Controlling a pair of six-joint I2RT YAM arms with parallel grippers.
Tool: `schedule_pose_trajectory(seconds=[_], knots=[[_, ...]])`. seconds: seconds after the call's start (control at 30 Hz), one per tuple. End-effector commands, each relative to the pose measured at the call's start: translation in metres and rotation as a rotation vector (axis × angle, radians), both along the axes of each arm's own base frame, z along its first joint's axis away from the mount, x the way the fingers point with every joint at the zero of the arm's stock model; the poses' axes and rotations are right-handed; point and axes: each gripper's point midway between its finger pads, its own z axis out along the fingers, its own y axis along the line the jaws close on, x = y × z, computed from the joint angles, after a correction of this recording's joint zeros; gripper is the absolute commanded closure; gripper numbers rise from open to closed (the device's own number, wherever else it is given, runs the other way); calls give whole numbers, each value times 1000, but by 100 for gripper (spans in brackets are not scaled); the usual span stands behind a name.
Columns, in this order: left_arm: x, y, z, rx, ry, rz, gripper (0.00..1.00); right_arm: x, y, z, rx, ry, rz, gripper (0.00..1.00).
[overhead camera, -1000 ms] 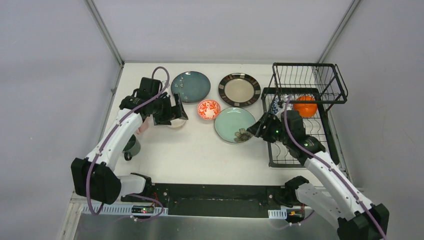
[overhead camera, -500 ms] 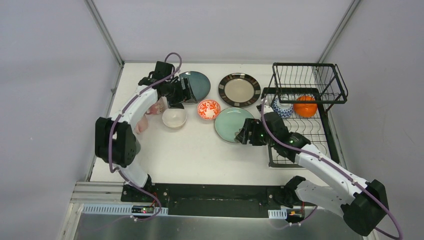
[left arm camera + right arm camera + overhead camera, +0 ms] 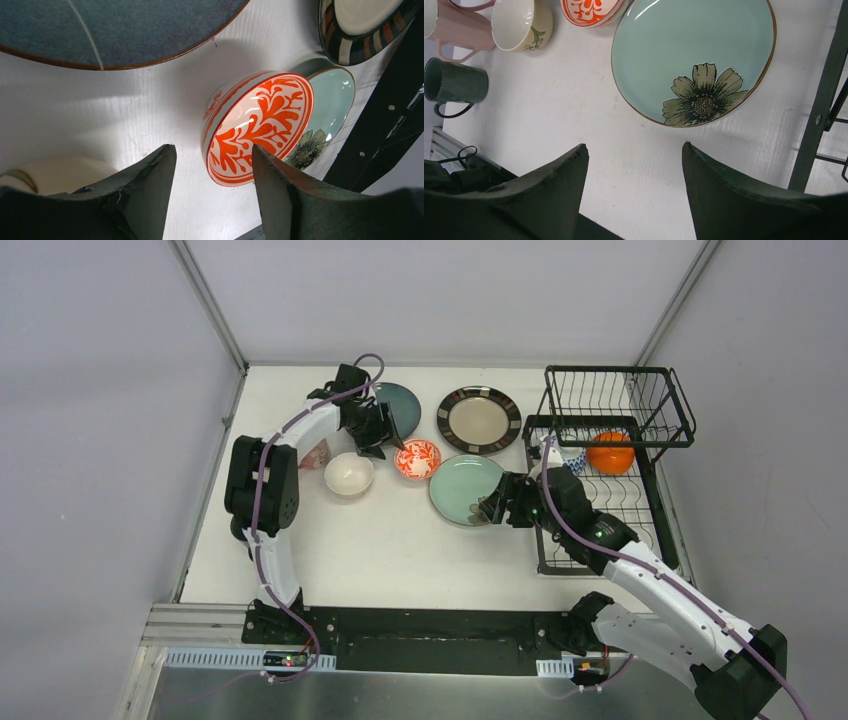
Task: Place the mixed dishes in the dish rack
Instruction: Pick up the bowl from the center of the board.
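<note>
My left gripper (image 3: 385,443) is open and empty, just left of the small red-patterned bowl (image 3: 417,458); in the left wrist view the bowl (image 3: 260,125) lies just beyond the fingertips (image 3: 280,190). My arm covers part of the dark teal plate (image 3: 402,405). The dark-rimmed beige plate (image 3: 479,420) lies to its right. My right gripper (image 3: 497,508) is open and empty at the near right edge of the mint flower plate (image 3: 462,485), which lies ahead of it in the right wrist view (image 3: 689,55). The white bowl (image 3: 348,473) and pink cups (image 3: 318,452) sit at the left. The orange bowl (image 3: 610,452) is in the black wire dish rack (image 3: 640,525).
A blue-and-white bowl (image 3: 570,454) sits in the rack beside the orange one. A dark green mug (image 3: 454,85) stands near the pink cup (image 3: 456,25) at the table's left. The rack's raised basket (image 3: 615,400) is at the far right. Grey walls enclose the table.
My left gripper swung from the white bowl past the teal plate to beside the red-patterned bowl. My right gripper stayed at the mint plate's edge.
</note>
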Motion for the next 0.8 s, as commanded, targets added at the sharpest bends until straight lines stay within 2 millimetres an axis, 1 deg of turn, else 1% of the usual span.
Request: schedule_pose_trajectory(seconds=[0.0, 0.07, 0.23, 0.37, 0.47, 0.63, 0.67, 0.77], knots=[[12, -17, 11, -42, -42, -22, 44, 7, -2, 11, 8, -68, -18, 29], [10, -18, 4, -38, -27, -26, 46, 7, -1, 12, 8, -73, -9, 29], [10, -19, -12, -15, -3, -27, 58, 7, 0, 11, 4, -75, 0, 29], [9, -21, -16, -17, 6, -38, 69, 8, 1, 10, 5, -72, 3, 30], [7, -22, -14, -16, 0, -44, 81, 8, 3, 10, 11, -65, 7, 29], [4, -21, -4, -23, -8, -40, 98, 8, 5, 10, 14, -59, 12, 29], [2, -21, -1, -26, -10, -40, 100, 8, 5, 9, 15, -58, 11, 29], [-2, -21, 7, -37, -13, -42, 100, 9, 7, 10, 21, -58, 12, 27]])
